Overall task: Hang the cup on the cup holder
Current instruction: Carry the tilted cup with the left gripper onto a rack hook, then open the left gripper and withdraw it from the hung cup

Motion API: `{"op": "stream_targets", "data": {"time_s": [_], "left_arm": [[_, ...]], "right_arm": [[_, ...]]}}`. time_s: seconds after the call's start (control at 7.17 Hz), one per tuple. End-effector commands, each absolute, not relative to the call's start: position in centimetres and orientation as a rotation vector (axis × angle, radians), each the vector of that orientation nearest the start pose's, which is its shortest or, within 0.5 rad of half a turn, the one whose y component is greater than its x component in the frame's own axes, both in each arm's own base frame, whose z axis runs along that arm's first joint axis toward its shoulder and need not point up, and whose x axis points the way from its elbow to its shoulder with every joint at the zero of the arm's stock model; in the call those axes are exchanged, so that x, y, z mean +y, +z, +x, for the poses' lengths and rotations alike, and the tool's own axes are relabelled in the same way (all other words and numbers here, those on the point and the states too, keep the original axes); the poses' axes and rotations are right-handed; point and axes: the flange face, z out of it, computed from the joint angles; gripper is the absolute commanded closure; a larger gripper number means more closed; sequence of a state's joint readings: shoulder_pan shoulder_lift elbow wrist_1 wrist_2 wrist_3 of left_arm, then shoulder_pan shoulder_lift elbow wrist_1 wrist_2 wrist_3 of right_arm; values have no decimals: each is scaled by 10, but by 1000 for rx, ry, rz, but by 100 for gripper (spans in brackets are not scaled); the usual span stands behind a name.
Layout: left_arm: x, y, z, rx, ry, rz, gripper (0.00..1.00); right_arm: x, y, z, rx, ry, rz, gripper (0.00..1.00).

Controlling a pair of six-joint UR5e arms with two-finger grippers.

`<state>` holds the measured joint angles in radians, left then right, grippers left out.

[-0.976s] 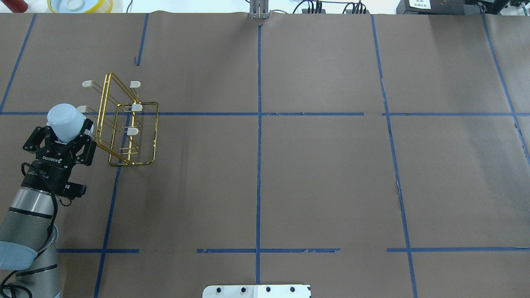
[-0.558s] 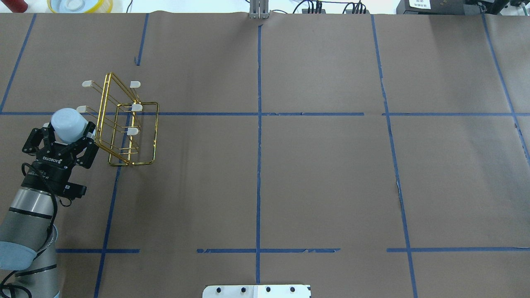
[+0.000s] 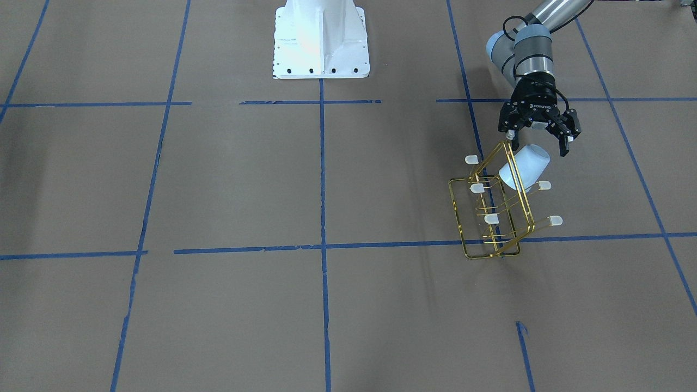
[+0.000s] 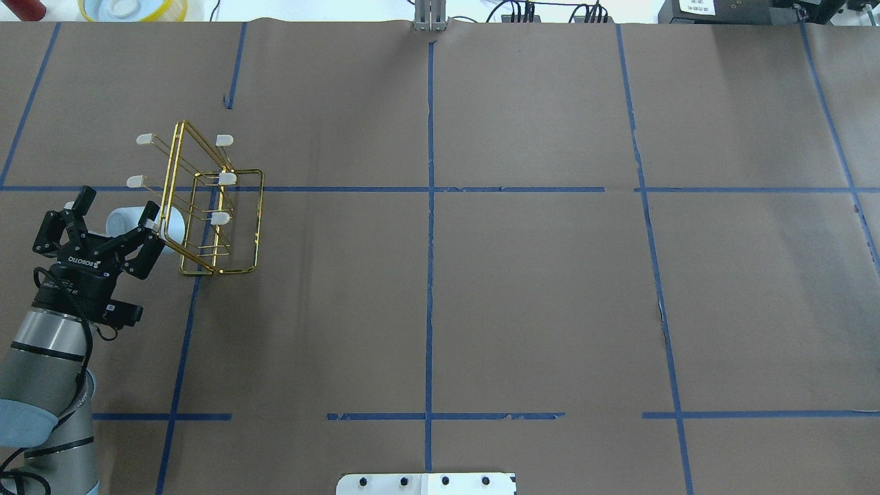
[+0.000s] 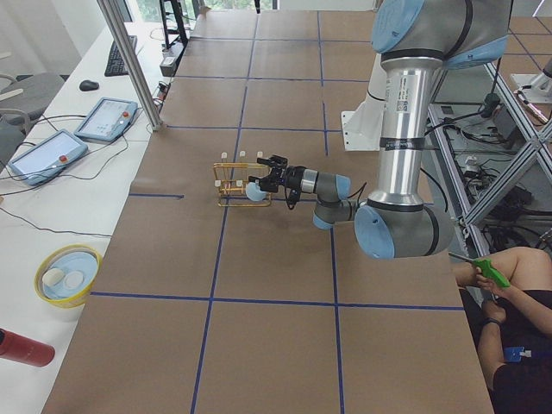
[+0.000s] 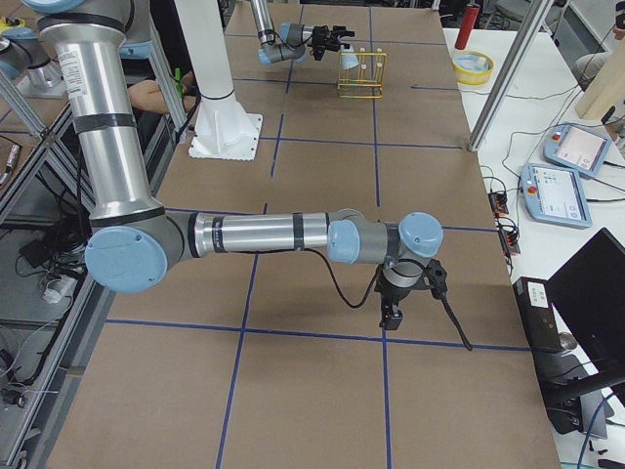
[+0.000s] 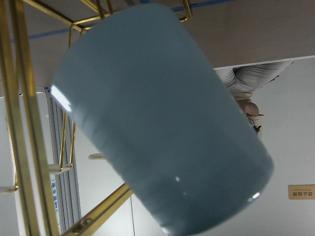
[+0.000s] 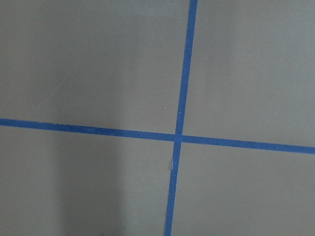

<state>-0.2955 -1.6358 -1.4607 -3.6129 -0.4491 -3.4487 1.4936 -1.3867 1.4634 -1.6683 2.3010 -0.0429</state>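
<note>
Change: since a second ago the left gripper (image 4: 117, 201) is no longer clamping the cup (image 4: 125, 220). The cup was sitting base-up between the fingers and is now lying tilted against the rack.
Left gripper: it is hovering at the table's left edge with its fingers standing wide apart, one on either side of the cup. Whether either finger is touching the cup cannot be told.
Cup: it is leaning at a slant on the outer, left side of the cup holder (image 4: 260, 220), with one end toward the wire frame and the other pointing out toward the gripper. In the left wrist view it is filling most of the frame, with gold wires running along its left side. The prong beneath it is hidden.
Cup holder: it is standing upright on the table (image 4: 536, 289), just right of the gripper, its free prongs showing white caps (image 4: 224, 140).
Table: blue tape lines (image 4: 430, 275) are dividing the brown surface into rectangles.
Right gripper (image 6: 420, 318): it is hanging low over the table, well apart from the rack. It shows plainly in the right view, and its fingers are wide open.
</note>
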Motion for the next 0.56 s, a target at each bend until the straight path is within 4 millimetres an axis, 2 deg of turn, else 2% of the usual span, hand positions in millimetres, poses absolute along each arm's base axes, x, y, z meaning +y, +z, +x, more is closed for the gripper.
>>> {"op": "stream_targets", "data": {"time_s": [0.0,0.14,0.42], "left_arm": [[-341,482,317,2495,-2157,-1057,0],[-341,469,295,2452,-2126,-1044,0],[-358,442,252,2347,-2101,-931,0]], "right_arm": [[-570,627,22,-730,-108,-33,0],[-570,626,23,-730,-107,-31,0],[-570,626,23,-730,-107,-31,0]]}}
